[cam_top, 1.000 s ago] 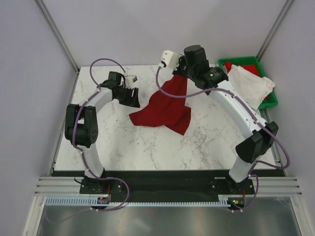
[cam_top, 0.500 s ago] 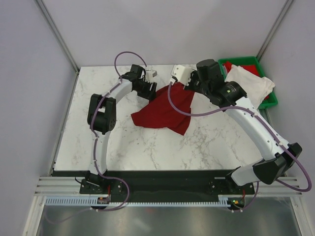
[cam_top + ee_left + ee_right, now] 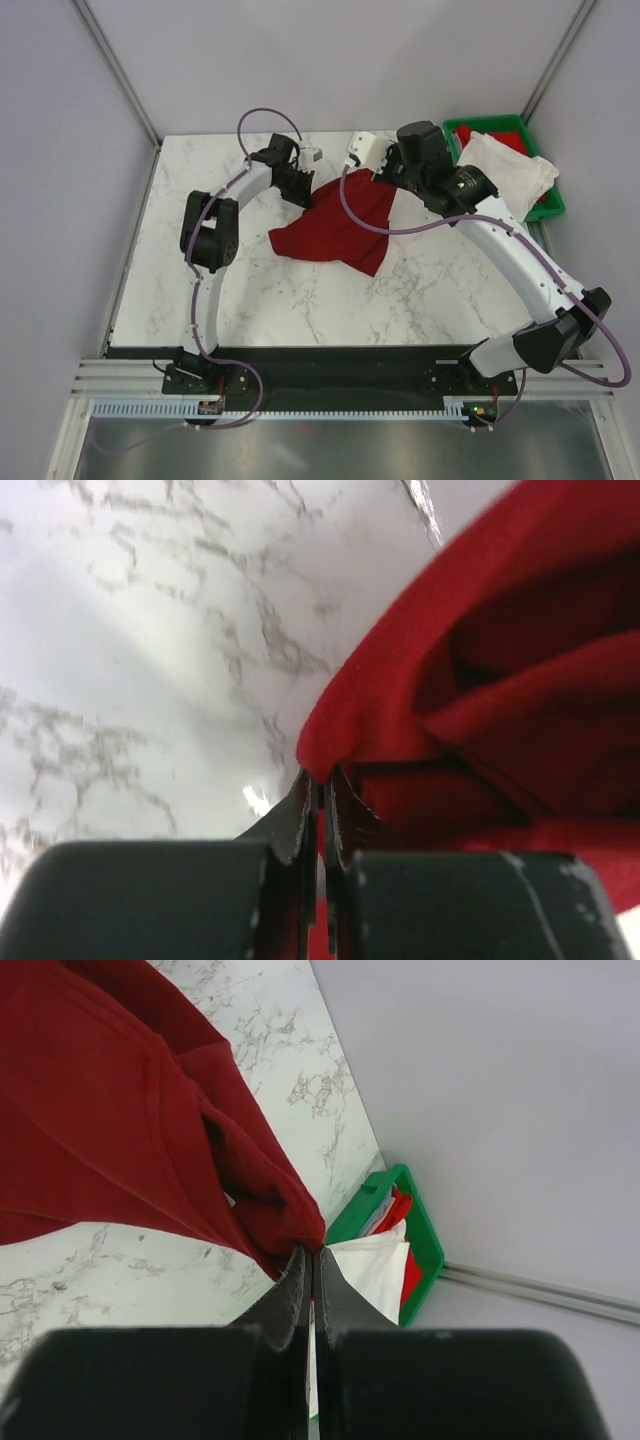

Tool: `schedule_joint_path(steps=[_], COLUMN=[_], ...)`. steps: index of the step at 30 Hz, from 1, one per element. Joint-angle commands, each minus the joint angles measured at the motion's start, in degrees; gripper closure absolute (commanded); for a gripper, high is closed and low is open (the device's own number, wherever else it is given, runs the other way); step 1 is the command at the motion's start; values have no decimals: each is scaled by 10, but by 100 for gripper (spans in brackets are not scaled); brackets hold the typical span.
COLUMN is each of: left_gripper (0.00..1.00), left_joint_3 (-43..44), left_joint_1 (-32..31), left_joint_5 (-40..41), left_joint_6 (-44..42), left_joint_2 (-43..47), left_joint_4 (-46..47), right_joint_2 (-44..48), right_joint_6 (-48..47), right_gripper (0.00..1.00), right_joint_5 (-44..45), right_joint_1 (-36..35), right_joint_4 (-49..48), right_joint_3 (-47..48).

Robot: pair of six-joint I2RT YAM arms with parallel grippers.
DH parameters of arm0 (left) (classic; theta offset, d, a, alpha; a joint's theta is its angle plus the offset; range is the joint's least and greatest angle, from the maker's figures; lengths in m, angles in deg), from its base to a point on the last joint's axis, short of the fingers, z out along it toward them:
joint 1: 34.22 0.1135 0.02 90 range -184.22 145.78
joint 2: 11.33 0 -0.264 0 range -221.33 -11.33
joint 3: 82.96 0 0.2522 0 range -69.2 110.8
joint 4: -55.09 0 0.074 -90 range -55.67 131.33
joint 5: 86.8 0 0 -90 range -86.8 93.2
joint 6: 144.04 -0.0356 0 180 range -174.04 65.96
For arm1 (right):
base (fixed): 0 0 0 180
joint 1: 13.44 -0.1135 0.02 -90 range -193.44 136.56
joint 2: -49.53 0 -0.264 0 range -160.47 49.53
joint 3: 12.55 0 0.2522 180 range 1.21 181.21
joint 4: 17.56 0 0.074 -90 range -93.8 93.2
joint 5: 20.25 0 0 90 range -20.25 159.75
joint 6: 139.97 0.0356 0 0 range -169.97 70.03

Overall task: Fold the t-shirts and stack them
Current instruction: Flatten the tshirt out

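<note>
A dark red t-shirt (image 3: 340, 225) lies bunched on the marble table (image 3: 240, 280), its far edge lifted at one spot. My left gripper (image 3: 303, 188) is shut on the shirt's far left edge; the left wrist view shows red cloth (image 3: 480, 680) pinched between the closed fingertips (image 3: 322, 780). My right gripper (image 3: 372, 176) is shut on the far right edge, with the red fabric (image 3: 130, 1110) caught at its tips (image 3: 312, 1250). An off-white t-shirt (image 3: 510, 170) drapes over the green bin (image 3: 552, 205) at the far right and also shows in the right wrist view (image 3: 375, 1260).
The green bin (image 3: 425, 1235) holds more red cloth under the white shirt. Purple cables loop over both arms. Grey walls close in the table at the back and sides.
The left arm swung right to the shirt's far left edge and its gripper closed on the cloth. The right arm shifted right, still holding its edge.
</note>
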Motion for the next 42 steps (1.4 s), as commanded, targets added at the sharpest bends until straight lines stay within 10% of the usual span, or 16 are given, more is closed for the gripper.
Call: schedule_joint_path(steps=[1,26,42], left_gripper=[98,98,98], left_joint_3=[-32,-194,-174], left_joint_1=[19,78,88], left_joint_5=[15,125,57], left_joint_6=[-8,-163,-257], left_joint_2=[122,618,295], left_joint_4=[-12,-66,-62], right_joint_2=[-8,121,-88], right_joint_6=[10,130,103], right_gripper=[100,100,100], right_joint_5=[37,-70,-103], right_joint_1=[4,53,83], right_joint_4=[-55,-20,-163], right_joint_3=[-4,-9,-120])
